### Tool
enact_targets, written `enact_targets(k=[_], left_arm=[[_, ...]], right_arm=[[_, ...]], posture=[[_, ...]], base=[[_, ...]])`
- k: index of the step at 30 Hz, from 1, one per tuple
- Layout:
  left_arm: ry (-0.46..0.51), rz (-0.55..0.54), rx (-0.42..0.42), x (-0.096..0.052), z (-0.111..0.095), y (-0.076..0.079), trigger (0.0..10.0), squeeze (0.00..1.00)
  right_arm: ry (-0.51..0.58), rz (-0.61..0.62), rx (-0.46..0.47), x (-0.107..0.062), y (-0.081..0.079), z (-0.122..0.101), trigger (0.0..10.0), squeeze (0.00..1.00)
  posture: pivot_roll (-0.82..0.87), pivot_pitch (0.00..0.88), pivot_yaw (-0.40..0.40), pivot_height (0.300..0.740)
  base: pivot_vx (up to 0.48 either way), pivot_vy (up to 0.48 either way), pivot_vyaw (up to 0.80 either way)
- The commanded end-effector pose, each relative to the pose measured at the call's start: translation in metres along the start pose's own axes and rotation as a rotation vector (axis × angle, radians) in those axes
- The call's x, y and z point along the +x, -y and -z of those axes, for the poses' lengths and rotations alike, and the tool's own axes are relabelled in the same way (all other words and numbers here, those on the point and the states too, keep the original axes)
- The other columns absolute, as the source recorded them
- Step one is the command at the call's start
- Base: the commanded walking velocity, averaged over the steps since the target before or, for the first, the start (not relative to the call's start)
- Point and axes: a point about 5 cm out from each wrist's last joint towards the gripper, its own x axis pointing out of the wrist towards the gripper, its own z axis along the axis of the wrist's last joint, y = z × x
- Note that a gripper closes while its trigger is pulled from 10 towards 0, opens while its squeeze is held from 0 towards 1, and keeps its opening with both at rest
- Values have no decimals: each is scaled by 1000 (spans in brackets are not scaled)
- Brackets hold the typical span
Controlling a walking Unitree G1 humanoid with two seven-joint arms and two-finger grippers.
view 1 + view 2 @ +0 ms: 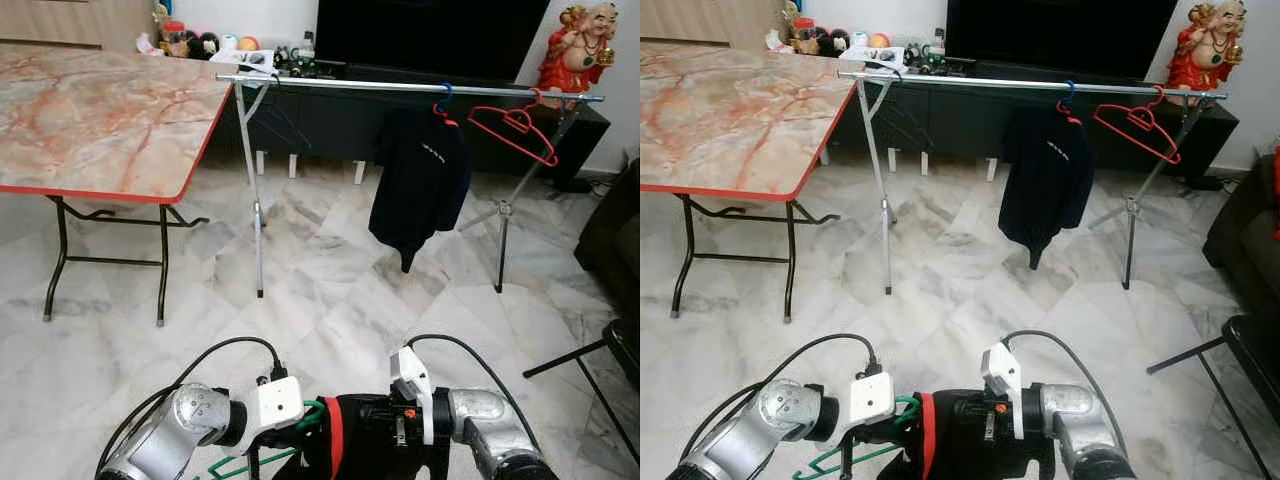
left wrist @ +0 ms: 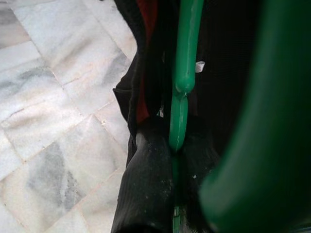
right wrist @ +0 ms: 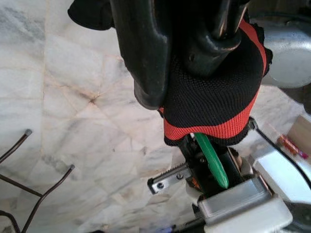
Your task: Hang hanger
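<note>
Green hanger [image 2: 179, 104]: we clamp it in our left gripper [image 2: 172, 160], low before us, well short of the rail [image 1: 400, 88].
Black garment [image 3: 214, 92]: red-trimmed, on the hanger, pinched by our right gripper [image 3: 187, 63].
Rail: carries a dark shirt [image 1: 418, 185], its small white print unreadable, and a red hanger [image 1: 512, 128].
</note>
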Motion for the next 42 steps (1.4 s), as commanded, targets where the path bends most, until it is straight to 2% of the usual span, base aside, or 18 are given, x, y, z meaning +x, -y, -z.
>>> enact_targets(k=[1, 8, 15, 24, 26, 27, 31, 32, 35, 39, 40, 42], left_arm=[[23, 1, 1, -1, -4, 0, 0, 0], [29, -22, -7, -3, -3, -2, 0, 0], [32, -40, -22, -8, -1, -4, 0, 0], [29, -79, -43, -16, 5, -8, 0, 0], [28, -138, -59, -21, 11, -11, 0, 0], [28, -138, -59, -21, 11, -11, 0, 0], [33, -203, -90, -29, 20, -13, 0, 0], [33, -203, -90, -29, 20, -13, 0, 0], [19, -232, -124, -40, 32, -12, 0, 0], [-5, -263, -153, -54, 43, -12, 0, 0], [-5, -263, -153, -54, 43, -12, 0, 0], [-37, -289, -172, -67, 53, -12, 0, 0]], right_arm=[[51, 19, -2, -3, 2, -6, 0, 0], [112, 39, 25, -7, 0, -6, 0, 0], [154, 93, 46, -18, -6, 0, 0, 0], [218, 237, 44, -36, -5, 0, 0, 0], [267, 395, 12, -50, 2, -5, 0, 0], [267, 395, 12, -50, 2, -5, 0, 0], [364, 560, -7, -64, 8, -16, 0, 0], [364, 560, -7, -64, 8, -16, 0, 0], [438, 704, 0, -78, 12, -20, 0, 0], [434, 833, 2, -89, 14, -14, 0, 0], [434, 833, 2, -89, 14, -14, 0, 0], [403, 948, 6, -99, 15, -6, 0, 0]], posture=[[110, 72, -78, 740], [104, 81, -77, 740], [96, 89, -71, 740], [90, 92, -65, 740], [86, 90, -64, 740], [86, 90, -64, 740], [79, 88, -64, 740], [79, 88, -64, 740], [79, 87, -64, 740], [78, 85, -58, 740], [78, 85, -58, 740], [80, 78, -51, 740]], base=[[0, 0, 0], [0, 0, 0], [0, 0, 0], [0, 0, 0], [0, 0, 0], [0, 0, 0], [0, 0, 0], [0, 0, 0], [0, 0, 0], [0, 0, 0], [0, 0, 0], [0, 0, 0]])
